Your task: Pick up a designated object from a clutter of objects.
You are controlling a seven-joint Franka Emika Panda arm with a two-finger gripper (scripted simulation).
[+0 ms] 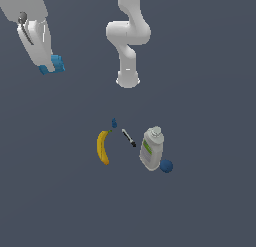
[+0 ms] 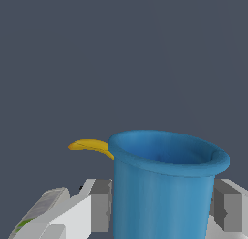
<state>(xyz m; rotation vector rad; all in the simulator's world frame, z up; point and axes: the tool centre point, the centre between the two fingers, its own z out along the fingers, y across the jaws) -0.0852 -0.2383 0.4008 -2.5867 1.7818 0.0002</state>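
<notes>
Wrist view, fingers (image 2: 164, 206) pinching light-blue cup (image 2: 164, 185), its base cut off, banana (image 2: 89, 146) mostly visible to the left of it.

Ground (image 1: 210, 211): uniform dark slate grey. Arm (image 1: 127, 36) white; held object (image 2: 164, 185) bright light blue, gripper fingers (image 2: 100, 204) grey. Banana (image 1: 103, 147) yellow, bottle (image 1: 151, 150) white with green label, marker (image 1: 129, 138) black, ball (image 1: 166, 166) dark blue.

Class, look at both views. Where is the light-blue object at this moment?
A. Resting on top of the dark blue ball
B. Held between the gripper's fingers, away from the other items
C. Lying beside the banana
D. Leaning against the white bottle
B. The light-blue object sits in the gripper, far from the banana, white bottle and dark blue ball; the wrist view shows fingers on both its sides.
</notes>
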